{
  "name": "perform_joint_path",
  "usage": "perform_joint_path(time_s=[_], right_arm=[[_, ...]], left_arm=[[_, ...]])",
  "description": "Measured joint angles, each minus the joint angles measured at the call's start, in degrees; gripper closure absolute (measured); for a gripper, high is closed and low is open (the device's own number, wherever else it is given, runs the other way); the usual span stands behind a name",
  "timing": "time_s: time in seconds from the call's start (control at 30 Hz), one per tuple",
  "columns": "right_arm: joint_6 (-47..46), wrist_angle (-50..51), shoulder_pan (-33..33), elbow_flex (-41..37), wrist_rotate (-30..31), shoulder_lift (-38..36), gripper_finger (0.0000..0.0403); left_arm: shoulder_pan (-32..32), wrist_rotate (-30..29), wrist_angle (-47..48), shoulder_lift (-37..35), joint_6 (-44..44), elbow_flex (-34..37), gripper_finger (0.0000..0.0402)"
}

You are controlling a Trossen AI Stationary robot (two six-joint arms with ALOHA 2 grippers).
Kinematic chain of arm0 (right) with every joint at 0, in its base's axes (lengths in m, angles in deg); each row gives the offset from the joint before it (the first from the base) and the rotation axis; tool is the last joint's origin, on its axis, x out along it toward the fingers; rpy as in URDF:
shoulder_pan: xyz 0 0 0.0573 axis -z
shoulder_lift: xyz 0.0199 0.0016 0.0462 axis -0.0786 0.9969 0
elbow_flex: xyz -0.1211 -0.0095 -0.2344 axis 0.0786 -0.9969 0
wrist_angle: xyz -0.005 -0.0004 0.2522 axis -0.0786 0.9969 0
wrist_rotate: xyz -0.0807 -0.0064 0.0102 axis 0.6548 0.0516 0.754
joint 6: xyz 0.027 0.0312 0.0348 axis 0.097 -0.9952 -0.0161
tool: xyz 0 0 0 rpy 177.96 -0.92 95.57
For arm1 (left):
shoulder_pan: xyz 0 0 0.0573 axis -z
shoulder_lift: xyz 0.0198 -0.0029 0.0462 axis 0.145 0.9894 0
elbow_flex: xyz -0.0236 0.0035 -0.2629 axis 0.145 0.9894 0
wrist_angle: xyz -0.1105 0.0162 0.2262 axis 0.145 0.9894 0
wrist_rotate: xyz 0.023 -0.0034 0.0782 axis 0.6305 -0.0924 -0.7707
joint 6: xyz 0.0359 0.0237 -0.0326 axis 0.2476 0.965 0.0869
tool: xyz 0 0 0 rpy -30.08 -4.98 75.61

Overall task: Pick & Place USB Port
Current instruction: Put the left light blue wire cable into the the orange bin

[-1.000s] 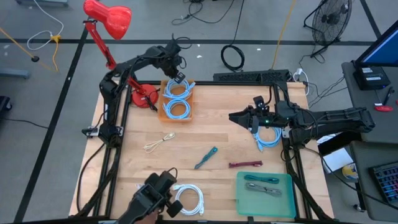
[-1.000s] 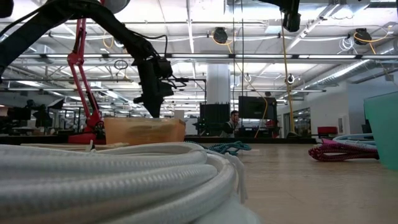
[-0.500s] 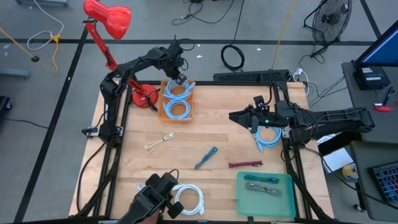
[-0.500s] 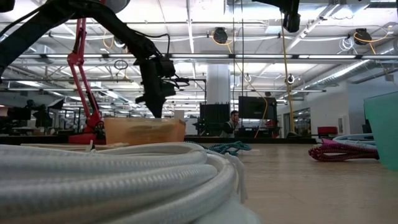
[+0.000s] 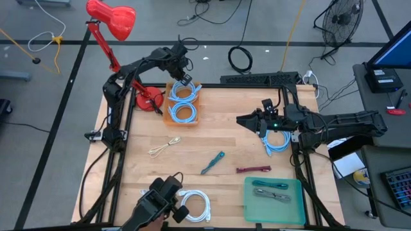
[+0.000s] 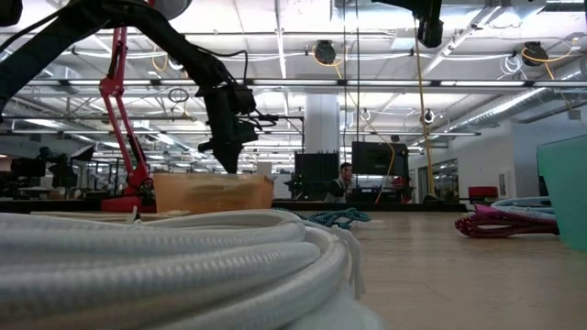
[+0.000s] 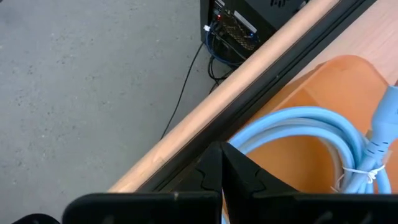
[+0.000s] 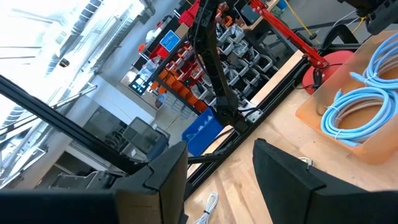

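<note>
An orange bin (image 5: 183, 102) at the table's far left holds two coiled light-blue USB cables (image 5: 185, 95). My left gripper (image 5: 182, 78) points steeply down over the bin's far rim (image 7: 323, 68), fingers shut with nothing between them (image 7: 222, 149). One blue coil (image 7: 298, 124) lies just below it, and I cannot tell whether the fingertips touch it. My right gripper (image 5: 241, 120) hangs level and open above the table's right half, empty (image 8: 219, 149). Beneath that arm another blue coil (image 5: 276, 141) rests on the table.
A white coil (image 5: 196, 206) lies at the near edge and fills the low view's foreground. A beige cable (image 5: 165, 146), a teal one (image 5: 212, 162) and a maroon one (image 5: 253, 169) lie mid-table. A green tray (image 5: 289, 208) holds cables at the near right. The red lamp's base (image 5: 149, 99) stands left of the bin.
</note>
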Motion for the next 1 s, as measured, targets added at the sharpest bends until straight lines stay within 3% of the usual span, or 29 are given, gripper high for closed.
perform_joint_path(time_s=[1.0], right_arm=[[0.39,0.06,-0.01,0.00,0.02,0.00,0.0232]], left_arm=[[0.54,0.47,1.07,1.01,0.68,-0.20,0.0402]])
